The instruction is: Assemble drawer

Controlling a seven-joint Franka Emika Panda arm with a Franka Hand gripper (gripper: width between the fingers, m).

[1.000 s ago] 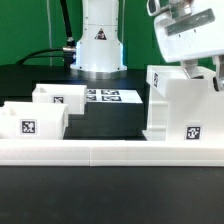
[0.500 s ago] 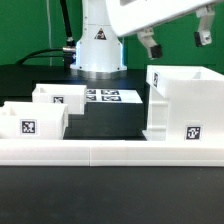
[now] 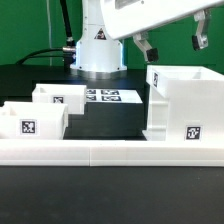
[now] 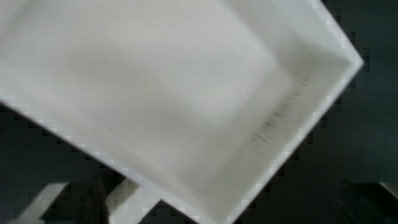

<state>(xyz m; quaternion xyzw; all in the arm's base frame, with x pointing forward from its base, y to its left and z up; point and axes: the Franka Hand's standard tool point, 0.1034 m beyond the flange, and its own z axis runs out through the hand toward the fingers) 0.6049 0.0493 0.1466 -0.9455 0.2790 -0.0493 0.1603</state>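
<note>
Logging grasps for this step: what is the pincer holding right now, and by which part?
Nothing is held. The pincer hangs open above the big white box, touching no part of it.

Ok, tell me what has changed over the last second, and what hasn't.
The gripper rose from the top rim of the housing and now hangs above it, jaws apart and empty, drifting slightly toward the exterior view's left. Whether it had gripped the rim cannot be told. The housing, the rear tray, the front tray, the marker board and the rail stayed put.
</note>
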